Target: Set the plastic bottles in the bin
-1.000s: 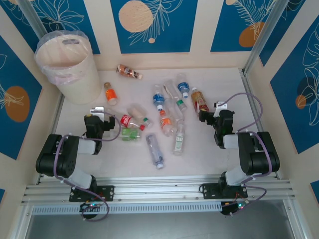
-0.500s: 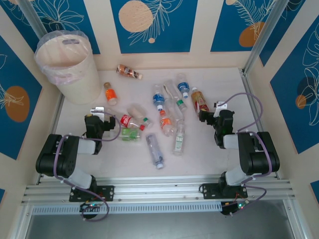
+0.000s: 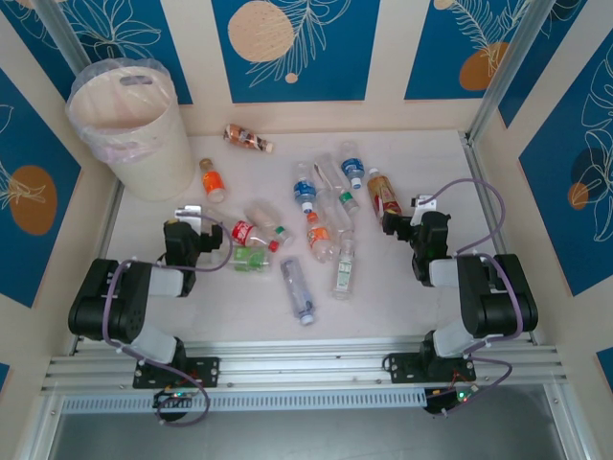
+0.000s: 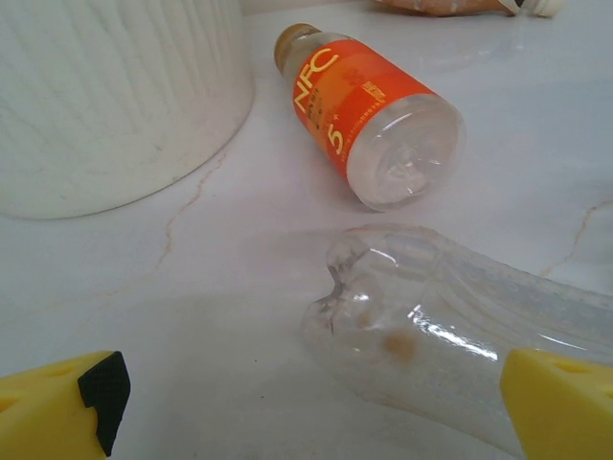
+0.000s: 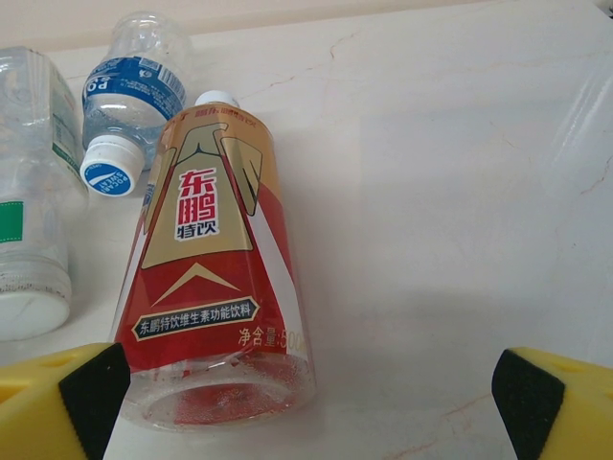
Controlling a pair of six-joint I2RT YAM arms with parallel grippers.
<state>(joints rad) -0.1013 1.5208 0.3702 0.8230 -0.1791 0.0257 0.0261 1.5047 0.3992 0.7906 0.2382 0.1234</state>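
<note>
Evidently nothing has moved this past second: the bin stands at ten o'clock, bottles lie scattered around centre, and left gripper and right gripper gape wide, empty, so binning looks stalled.

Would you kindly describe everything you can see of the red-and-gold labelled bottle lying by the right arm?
The clear plastic bottle with a red-and-gold label lies on its side on the pale marble-look tabletop, apparently uncrushed. Its white cap points away from the right gripper; its transparent base faces the open jaws, ungripped. The label carries white Chinese characters and a gold chevron. A blue-labelled clear bottle lies close beside its neck; contact cannot be judged.
</note>
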